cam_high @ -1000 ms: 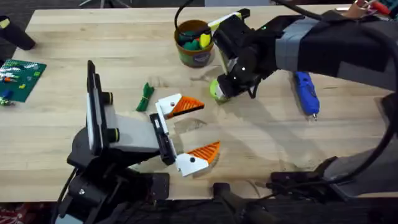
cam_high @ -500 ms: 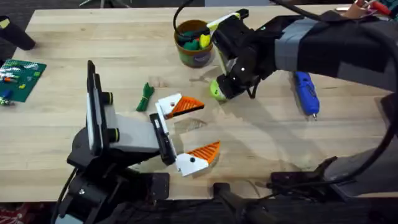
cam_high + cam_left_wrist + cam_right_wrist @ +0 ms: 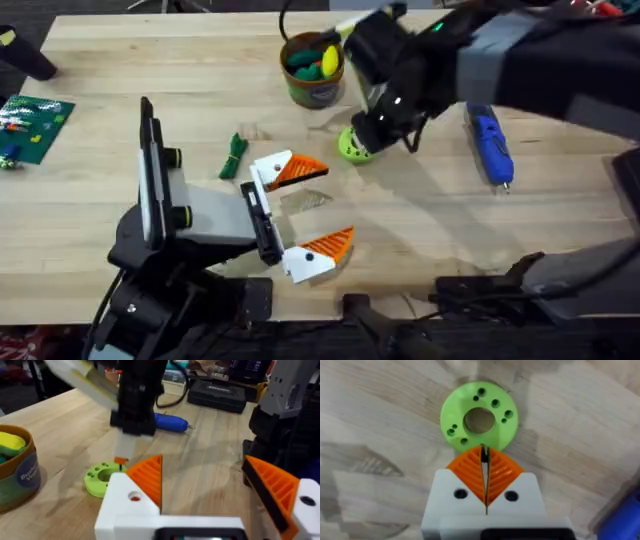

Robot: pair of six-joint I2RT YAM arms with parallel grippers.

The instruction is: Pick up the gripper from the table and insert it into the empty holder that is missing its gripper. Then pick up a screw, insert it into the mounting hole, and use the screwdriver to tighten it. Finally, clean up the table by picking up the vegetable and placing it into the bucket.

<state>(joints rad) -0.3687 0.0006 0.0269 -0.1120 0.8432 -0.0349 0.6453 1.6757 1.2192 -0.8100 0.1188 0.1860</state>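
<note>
My right gripper (image 3: 483, 452) hangs just above the near rim of a lime-green disc (image 3: 479, 417) with a centre hole and small holes around it. Its orange pads are shut on a thin dark screw (image 3: 483, 456). The overhead view shows the right gripper (image 3: 364, 137) at the disc (image 3: 352, 148). My left gripper (image 3: 312, 207) stands open and empty at the table's middle. The dark green vegetable (image 3: 233, 155) lies left of it. The bucket (image 3: 313, 72) stands at the back. The blue screwdriver (image 3: 490, 148) lies to the right. The loose gripper sits in its holder on my left gripper.
The bucket holds yellow and teal toy pieces (image 3: 312, 62). A green board (image 3: 32, 125) lies at the table's left edge. From the left wrist, the disc (image 3: 102, 477) sits between the bucket (image 3: 17, 477) and the screwdriver (image 3: 170, 421). Bare wood lies near the front right.
The right arm has risen and shifted slightly toward the back, so more of the green disc shows. The left arm has not moved.
</note>
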